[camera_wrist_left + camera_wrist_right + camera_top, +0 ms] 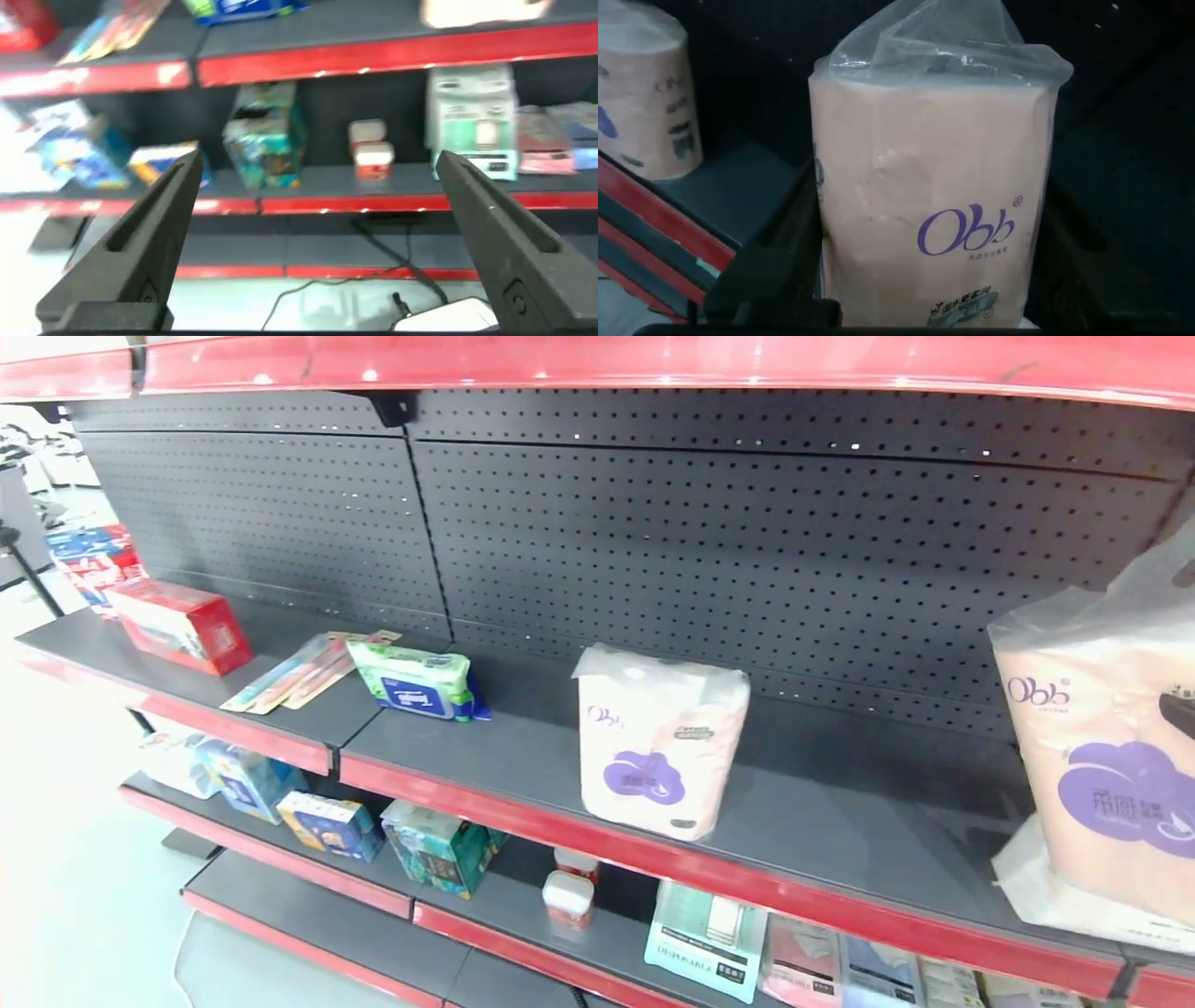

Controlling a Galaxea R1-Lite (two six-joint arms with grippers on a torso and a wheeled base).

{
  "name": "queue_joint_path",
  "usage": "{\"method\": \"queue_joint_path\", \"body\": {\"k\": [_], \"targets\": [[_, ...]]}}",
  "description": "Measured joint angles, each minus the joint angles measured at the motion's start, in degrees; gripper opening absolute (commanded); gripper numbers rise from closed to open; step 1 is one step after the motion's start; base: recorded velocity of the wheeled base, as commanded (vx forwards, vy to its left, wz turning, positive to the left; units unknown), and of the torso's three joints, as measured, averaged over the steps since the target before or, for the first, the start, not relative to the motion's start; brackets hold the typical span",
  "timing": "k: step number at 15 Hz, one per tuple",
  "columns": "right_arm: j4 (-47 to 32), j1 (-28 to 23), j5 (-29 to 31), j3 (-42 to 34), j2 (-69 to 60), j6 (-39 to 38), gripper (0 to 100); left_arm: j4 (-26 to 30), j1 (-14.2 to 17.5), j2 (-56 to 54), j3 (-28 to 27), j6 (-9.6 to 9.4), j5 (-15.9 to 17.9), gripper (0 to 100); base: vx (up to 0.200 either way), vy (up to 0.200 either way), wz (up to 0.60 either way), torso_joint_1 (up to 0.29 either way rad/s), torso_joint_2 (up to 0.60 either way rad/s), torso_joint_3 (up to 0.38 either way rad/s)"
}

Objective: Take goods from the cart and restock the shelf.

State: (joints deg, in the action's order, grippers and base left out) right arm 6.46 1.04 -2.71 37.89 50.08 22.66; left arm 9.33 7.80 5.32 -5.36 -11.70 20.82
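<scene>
Your right gripper (924,271) is clenched on the tissue pack (934,187), held at the shelf (840,803) to the right of the standing pack (658,742); your left gripper (318,163) hangs released. The tissue pack looks light, soft and slick in its film, so squeeze the firm middle, not the loose bag top.

peach tissue pack (938,168) | clear-wrapped, upright | in right claw (936,201) at shelf (840,803) right end | second pack (659,742) upright mid-shelf
</scene>
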Motion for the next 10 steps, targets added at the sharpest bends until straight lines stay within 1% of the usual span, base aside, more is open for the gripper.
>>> {"method": "queue_joint_path", "body": {"k": [4,6,7,8,9,10], "targets": [[0.5,0.2,-0.5,4.4,2.8,0.0,0,0.0,0.1,0.0,0.0,0.07,0.1,100,0.0,0.0,0.0,0.0,0.0,0.0],[0.8,2.7,-1.2,5.6,5.5,-0.8,0,0.1,0.0,0.0,0.0,0.13,-0.3,100,0.0,0.0,0.0,0.0,0.0,0.0],[2.3,4.1,-1.2,5.8,7.0,-1.6,0,0.1,0.0,0.0,0.0,0.29,-1.2,100,0.0,0.0,0.0,0.0,0.0,0.0],[4.5,5.4,-1.1,5.6,8.7,-2.6,0,0.1,0.0,0.0,0.0,1.74,-3.1,100,0.0,0.0,0.0,0.0,0.0,0.0],[7.6,6.8,-1.1,5.2,10.9,-3.9,0,-1.1,0.0,0.0,0.2,3.74,-6.1,100,0.0,0.0,0.0,0.0,0.0,0.0],[10.4,8.1,-1.2,4.7,13.0,-5.2,0,-2.4,0.0,0.0,0.7,4.82,-7.4,100,0.0,0.0,0.0,0.0,0.0,0.0]]}}
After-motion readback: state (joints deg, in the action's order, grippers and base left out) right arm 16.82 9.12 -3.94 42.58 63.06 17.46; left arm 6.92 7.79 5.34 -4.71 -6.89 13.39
